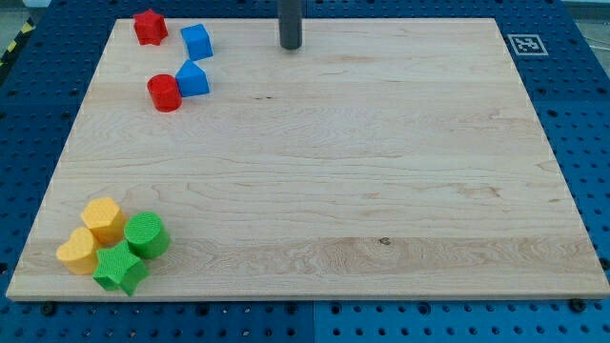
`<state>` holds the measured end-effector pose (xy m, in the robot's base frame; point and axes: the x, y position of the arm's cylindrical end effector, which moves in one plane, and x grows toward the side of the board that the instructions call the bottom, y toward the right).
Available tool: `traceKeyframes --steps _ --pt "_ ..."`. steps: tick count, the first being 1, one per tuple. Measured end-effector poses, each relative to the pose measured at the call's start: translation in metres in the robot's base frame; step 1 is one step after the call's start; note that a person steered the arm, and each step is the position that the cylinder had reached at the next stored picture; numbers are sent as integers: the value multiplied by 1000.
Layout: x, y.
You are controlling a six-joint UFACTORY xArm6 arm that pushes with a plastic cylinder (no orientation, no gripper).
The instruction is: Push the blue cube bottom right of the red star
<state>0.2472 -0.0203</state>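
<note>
Board [315, 162]: pale wooden panel with fine horizontal grain and one small dark knot toward 5 o'clock of its centre; it lies on a blue perforated base [581, 105].
Marker [523, 44]: black-and-white square tag on the base, just off the board's corner at the view's top right.
Rod: dark, smooth, straight cylinder entering from the view's top edge; my tip [290, 47] stands on bare wood near the top edge, touching no block. It has no jaws, so it holds nothing.
Red star [150, 26]: matt, faceted, at the board's top-left corner.
Blue cube [196, 42]: matt, flat-faced, at 4 o'clock of the red star, just beside it but apart; well apart from my tip, which lies at 3 o'clock of it.
Blue block [193, 79]: peaked top, exact shape unclear, at 6 o'clock of the blue cube.
Red cylinder [164, 92]: round, touching the blue block on its 8 o'clock side.
Yellow blocks: a hexagon, upper, and a heart, lower, touching, at the bottom-left corner.
Green cylinder [147, 234]: round, at 3 o'clock of the yellow pair.
Green star [120, 269]: ridged, at 7 o'clock of the green cylinder, touching it.
</note>
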Motion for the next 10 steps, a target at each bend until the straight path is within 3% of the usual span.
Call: traceKeyframes --steps 2,4,10 --pt "38 -44" --pt "38 -103" --pt "6 -137"
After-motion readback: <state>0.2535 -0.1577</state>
